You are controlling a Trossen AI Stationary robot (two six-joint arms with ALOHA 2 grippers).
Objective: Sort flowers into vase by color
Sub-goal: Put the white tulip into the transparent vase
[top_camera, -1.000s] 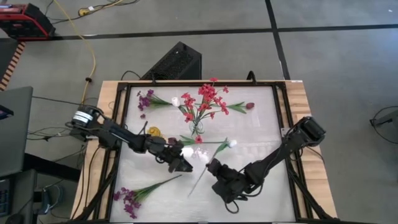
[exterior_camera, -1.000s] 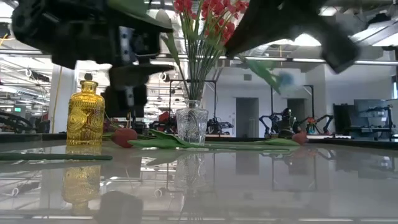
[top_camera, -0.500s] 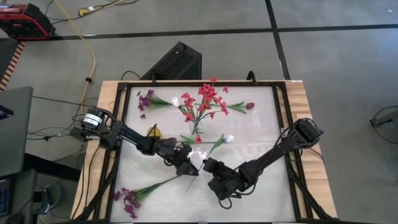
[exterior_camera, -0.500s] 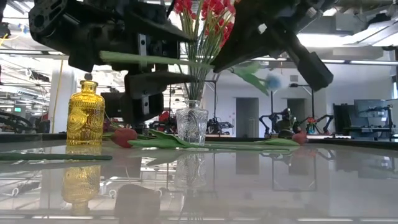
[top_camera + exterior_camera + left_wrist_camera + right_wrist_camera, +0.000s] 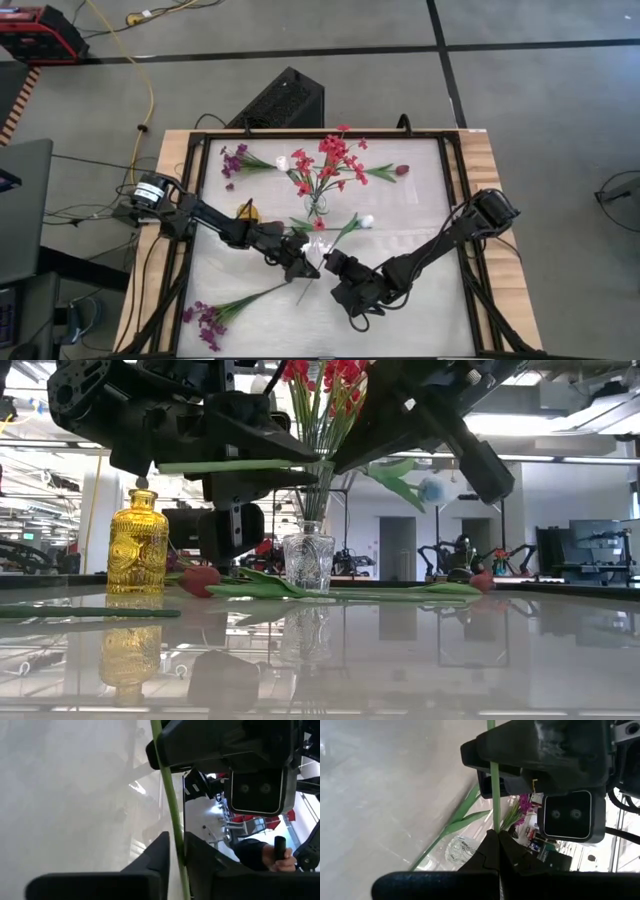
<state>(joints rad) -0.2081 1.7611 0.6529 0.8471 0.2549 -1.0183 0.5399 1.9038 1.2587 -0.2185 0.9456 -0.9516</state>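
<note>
We see the table [image 5: 420, 300] with both arms meeting mid-air near its middle over one white sprig [image 5: 352, 226]. The right gripper [image 5: 328, 264] is clamped on the stem; the left gripper [image 5: 305, 268] has its fingers set narrowly around the same stem — a handover, we judge. The clear vase [image 5: 315, 206] already holds the red flowers [image 5: 328, 160]. Left lying: two purple sprigs [image 5: 212, 318], one maroon bud [image 5: 401, 170], a red one. The yellow bottle [image 5: 137, 550] stands empty — much remains.
</note>
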